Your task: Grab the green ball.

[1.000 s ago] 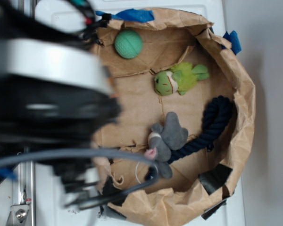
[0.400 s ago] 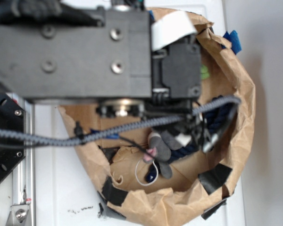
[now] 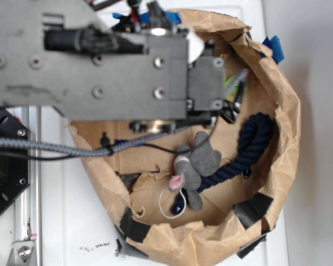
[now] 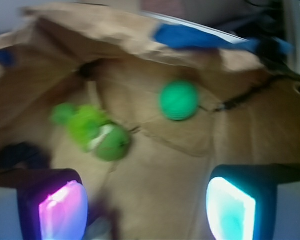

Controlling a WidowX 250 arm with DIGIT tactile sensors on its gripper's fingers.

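Note:
In the wrist view the green ball (image 4: pixel 179 100) lies on the brown paper floor of the basket, ahead of my gripper (image 4: pixel 147 207) and a little right of centre. The gripper is open: its glowing pink pad (image 4: pixel 65 210) and cyan pad (image 4: pixel 231 207) stand wide apart with only bare paper between them, well short of the ball. The fuzzy lime-green plush toy (image 4: pixel 97 132) lies left of the ball. In the exterior view the arm (image 3: pixel 116 61) covers the ball, and only a sliver of the plush (image 3: pixel 231 86) shows.
A crumpled brown paper basket (image 3: pixel 288 111) rings the toys, with blue tape (image 4: pixel 190 37) on its far rim. A grey mouse toy (image 3: pixel 197 163) and a navy rope (image 3: pixel 244 149) lie in the near half. A white wall is at right.
The arm has swung in over the basket and then shifted toward the ball's end. It now hides the ball and most of the plush, while the grey mouse is uncovered again.

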